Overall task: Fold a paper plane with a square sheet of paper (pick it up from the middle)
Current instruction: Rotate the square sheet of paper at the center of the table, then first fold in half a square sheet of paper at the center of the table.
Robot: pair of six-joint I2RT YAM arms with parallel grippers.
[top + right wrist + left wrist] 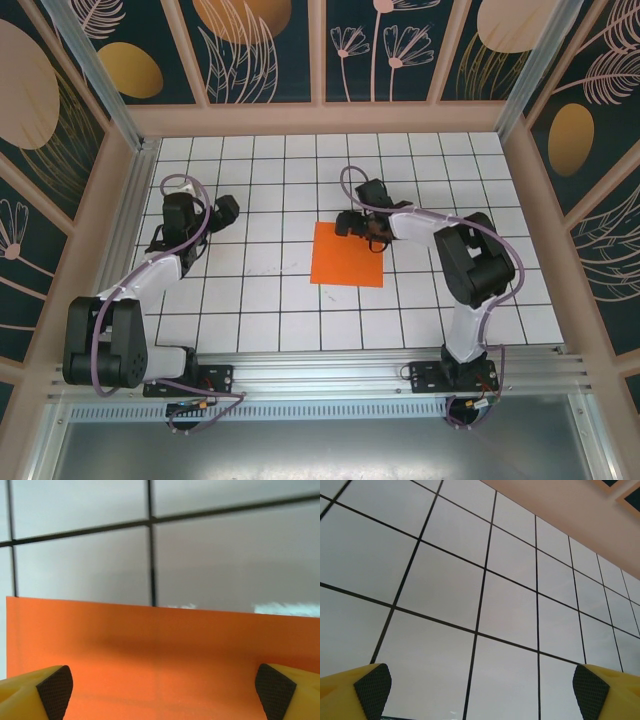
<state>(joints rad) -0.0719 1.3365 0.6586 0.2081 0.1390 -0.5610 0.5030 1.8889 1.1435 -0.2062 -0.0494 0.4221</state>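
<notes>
The square sheet of paper (347, 256) lies flat and unfolded on the white tiled counter (258, 300), near its middle. The right tool (164, 690) hangs released, jaws wide, just above the sheet near its far edge. The left tool (481, 687), likewise released, sits well apart to the left, over bare tiles.

White square-tiled tabletop (260, 290) with black grid lines, enclosed by dark botanical-print wall panels (260, 50) in pale wooden framing; aluminium rail (320, 368) along near edge.
</notes>
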